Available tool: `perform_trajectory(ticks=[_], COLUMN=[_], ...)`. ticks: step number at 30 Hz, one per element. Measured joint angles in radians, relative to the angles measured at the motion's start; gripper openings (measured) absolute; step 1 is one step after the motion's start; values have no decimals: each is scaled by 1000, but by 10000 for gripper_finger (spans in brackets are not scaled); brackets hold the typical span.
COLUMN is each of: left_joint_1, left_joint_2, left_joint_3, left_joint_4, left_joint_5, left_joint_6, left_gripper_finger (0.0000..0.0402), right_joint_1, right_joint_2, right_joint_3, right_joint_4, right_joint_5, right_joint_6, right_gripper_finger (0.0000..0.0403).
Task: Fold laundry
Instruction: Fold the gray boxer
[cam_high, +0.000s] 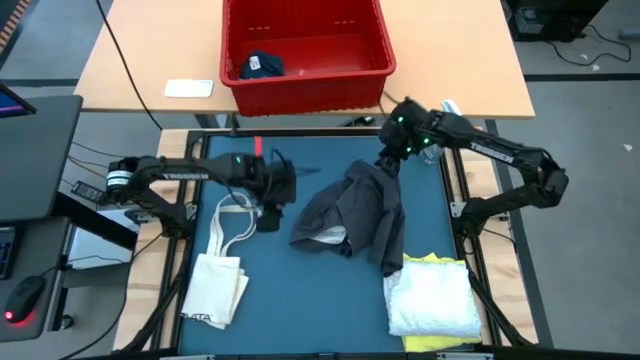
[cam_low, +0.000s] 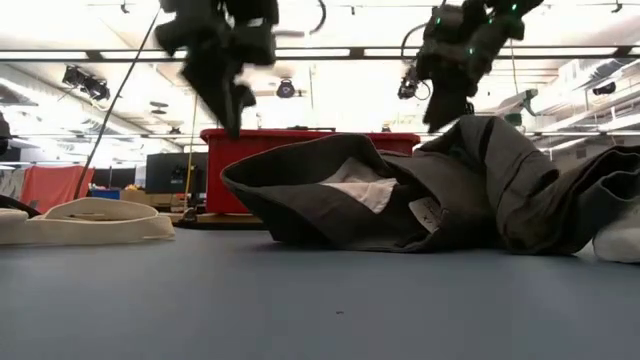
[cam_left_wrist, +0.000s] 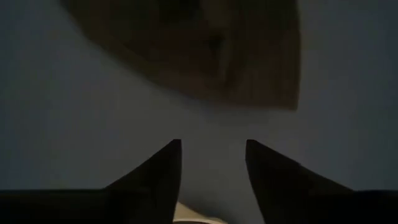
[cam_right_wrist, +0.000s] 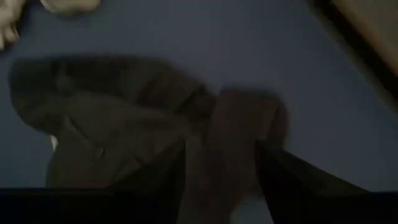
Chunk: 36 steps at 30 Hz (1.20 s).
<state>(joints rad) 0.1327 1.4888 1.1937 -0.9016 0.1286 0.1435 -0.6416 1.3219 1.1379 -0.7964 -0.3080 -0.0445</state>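
From above we've got the right gripper (cam_high: 388, 163) at the far edge of the crumpled grey garment (cam_high: 350, 215), left gripper (cam_high: 272, 190) beside it over bare mat, fingers apart and empty. At table level both hang above the cloth; a lopsided regrab could bunch it worse. In the wrist views the right fingers (cam_right_wrist: 280, 171) stand apart with grey cloth beyond them, but blur hides whether they touch it.

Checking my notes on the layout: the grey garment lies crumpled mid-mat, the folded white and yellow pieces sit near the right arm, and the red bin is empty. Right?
Not quite: the red bin holds a small dark piece, as the high view shows. The grey garment and the folded white and yellow pieces are as you say.
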Motion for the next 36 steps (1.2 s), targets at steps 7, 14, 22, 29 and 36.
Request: perform_trajectory(ticks=[7,14,22,29,36], left_joint_1=[-113,-166,-165,-203,-211], left_joint_2=[0,0,-1,32,91], left_joint_3=[-242,-428,-492,-517,-514], left_joint_4=[249,650,843,1067,1292], left_joint_5=[-62,-198,-162,-114,-166], left_joint_6=[89,280,410,483,260], left_gripper_finger=[259,283,284,257,107], right_joint_1=[6,36,52,56,182], right_joint_2=[-53,-48,-48,-48,-47], right_joint_3=[21,20,20,20,-5], right_joint_4=[57,97,144,202,150], right_joint_5=[-7,3,29,25,-20], right_joint_6=[-4,8,98,160,19], right_gripper_finger=[196,196,196,196,196])
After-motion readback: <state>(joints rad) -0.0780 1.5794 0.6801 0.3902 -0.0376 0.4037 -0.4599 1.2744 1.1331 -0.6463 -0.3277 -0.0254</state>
